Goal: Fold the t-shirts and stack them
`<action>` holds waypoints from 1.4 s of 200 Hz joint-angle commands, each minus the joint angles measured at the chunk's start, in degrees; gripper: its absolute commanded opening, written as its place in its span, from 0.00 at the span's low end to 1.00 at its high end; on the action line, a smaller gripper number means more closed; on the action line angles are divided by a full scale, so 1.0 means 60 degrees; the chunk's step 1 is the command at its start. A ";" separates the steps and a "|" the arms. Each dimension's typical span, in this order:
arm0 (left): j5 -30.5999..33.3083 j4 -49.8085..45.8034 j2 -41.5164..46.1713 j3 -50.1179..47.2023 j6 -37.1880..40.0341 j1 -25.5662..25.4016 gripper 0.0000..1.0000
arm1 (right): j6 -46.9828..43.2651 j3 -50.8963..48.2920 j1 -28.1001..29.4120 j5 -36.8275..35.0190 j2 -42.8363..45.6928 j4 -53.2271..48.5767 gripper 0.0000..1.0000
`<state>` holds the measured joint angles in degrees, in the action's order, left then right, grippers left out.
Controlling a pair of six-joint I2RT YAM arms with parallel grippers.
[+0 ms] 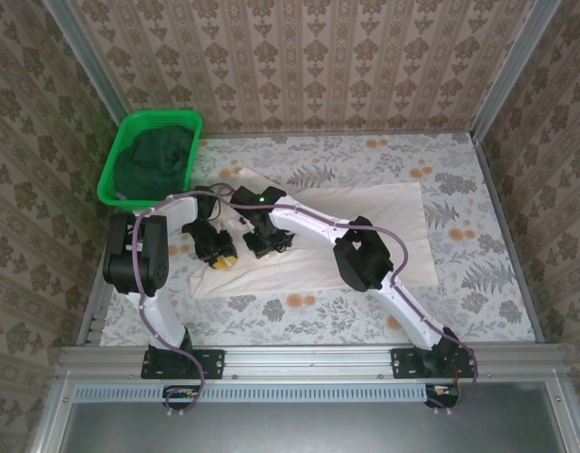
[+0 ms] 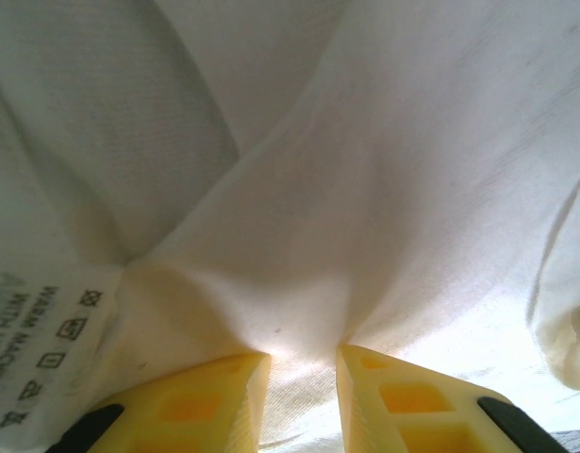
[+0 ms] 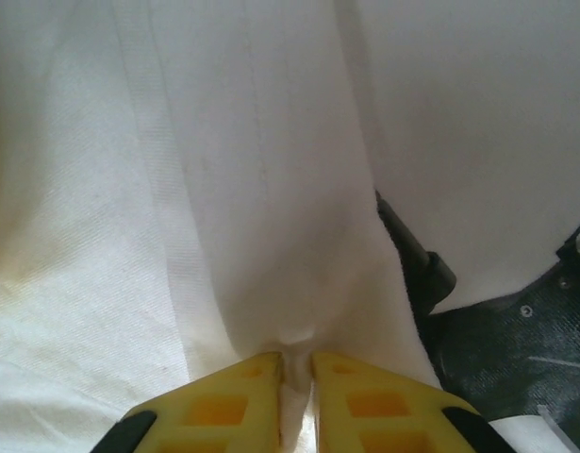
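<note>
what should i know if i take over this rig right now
Left gripper: part open at the cream t-shirt, near its left end.
Right gripper: closing on a fold of the same shirt, close beside the left one.
Cream t-shirt lies spread on the table; dark green t-shirt sits bundled in the basket.
Done: no stack yet.
Left: fold both, stack them.

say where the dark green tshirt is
In the top view, the dark green t-shirt sits bunched inside the green basket at far left, beside the cream t-shirt.
</note>
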<state>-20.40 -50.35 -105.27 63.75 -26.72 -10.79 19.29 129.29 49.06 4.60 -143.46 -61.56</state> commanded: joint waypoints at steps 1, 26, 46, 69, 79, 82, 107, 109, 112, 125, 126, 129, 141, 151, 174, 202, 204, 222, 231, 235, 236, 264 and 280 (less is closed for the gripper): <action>0.0659 0.0100 -0.0173 -0.0308 0.0253 0.0062 0.28 | 0.0048 0.0147 -0.0101 -0.0108 -0.0045 -0.0292 0.14; 0.0860 0.0086 -0.0223 -0.0301 0.0292 0.0055 0.25 | 0.0192 0.0091 -0.0351 0.0241 0.0188 -0.0087 0.10; 0.1062 0.0072 -0.0251 -0.0313 0.0308 0.0051 0.24 | 0.0294 0.0054 -0.0561 0.0455 0.0322 0.0001 0.08; 0.1185 0.0044 -0.0325 -0.0318 0.0324 0.0056 0.23 | 0.0422 -0.0010 -0.0823 0.0715 0.0442 0.0046 0.07; 0.1254 0.0031 -0.0340 -0.0326 0.0337 0.0057 0.23 | 0.0472 -0.0035 -0.0955 0.0780 0.0470 0.0064 0.07; 0.1279 0.0027 -0.0344 -0.0319 0.0328 0.0055 0.22 | 0.0478 -0.0044 -0.0982 0.0824 0.0485 0.0065 0.07; 0.1544 -0.0053 -0.0354 -0.0289 0.0335 0.0056 0.20 | 0.0622 -0.0005 -0.1241 0.0958 0.0571 0.0105 0.07; 0.1560 -0.0051 -0.0362 -0.0292 0.0329 0.0058 0.20 | 0.0634 0.0005 -0.1257 0.0968 0.0563 0.0100 0.07; 0.1576 -0.0056 -0.0368 -0.0287 0.0325 0.0055 0.20 | 0.0657 0.0021 -0.1296 0.0975 0.0553 0.0100 0.07; 0.1665 -0.0076 -0.0405 -0.0297 0.0326 0.0058 0.19 | 0.0791 0.0104 -0.1428 0.1060 0.0532 0.0123 0.07; 0.1668 -0.0076 -0.0402 -0.0297 0.0332 0.0071 0.19 | 0.0809 0.0117 -0.1440 0.1069 0.0531 0.0123 0.07; 0.1672 -0.0076 -0.0399 -0.0292 0.0324 0.0060 0.19 | 0.0840 0.0127 -0.1469 0.1098 0.0520 0.0123 0.07; 0.1727 -0.0094 -0.0412 -0.0261 0.0328 0.0071 0.18 | 0.0991 0.0237 -0.1603 0.1103 0.0469 0.0081 0.07; 0.1751 -0.0101 -0.0413 -0.0246 0.0326 0.0062 0.18 | 0.1176 0.0289 -0.1724 0.1057 0.0408 0.0025 0.07; 0.1816 -0.0134 -0.0429 -0.0233 0.0323 0.0071 0.18 | 0.1716 0.0408 -0.2068 0.0950 0.0227 -0.0161 0.07; 0.1848 -0.0154 -0.0439 -0.0206 0.0326 0.0065 0.18 | 0.2478 0.0490 -0.2493 0.0902 0.0165 -0.0156 0.09; 0.1851 -0.0165 -0.0438 -0.0205 0.0323 0.0072 0.18 | 0.2526 0.0506 -0.2522 0.0903 0.0165 -0.0148 0.09; 0.1862 -0.0165 -0.0428 -0.0181 0.0332 0.0057 0.18 | 0.2906 0.0808 -0.2717 0.0714 0.0079 -0.0346 0.10; 0.1877 -0.0193 -0.0428 -0.0184 0.0323 0.0055 0.18 | 0.3056 0.1086 -0.2816 0.0587 -0.0028 -0.0570 0.17; 0.1881 -0.0183 -0.0428 -0.0180 0.0323 0.0056 0.18 | 0.3101 0.1184 -0.2853 0.0549 -0.0070 -0.0675 0.24; 0.1886 -0.0188 -0.0428 -0.0180 0.0323 0.0055 0.19 | 0.3107 0.1214 -0.2863 0.0528 -0.0085 -0.0701 0.25; 0.1963 -0.0261 -0.0378 -0.0120 0.0326 0.0056 0.28 | 0.3289 0.1469 -0.2990 0.0066 -0.0040 -0.1351 0.52; 0.2009 -0.0315 -0.0201 -0.0002 0.0332 0.0062 0.32 | 0.3242 0.0934 -0.2972 -0.0182 0.0477 -0.1286 0.53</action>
<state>-16.43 -51.51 -105.27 64.10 -25.65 -10.87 36.95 137.01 31.14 7.35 -143.37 -64.90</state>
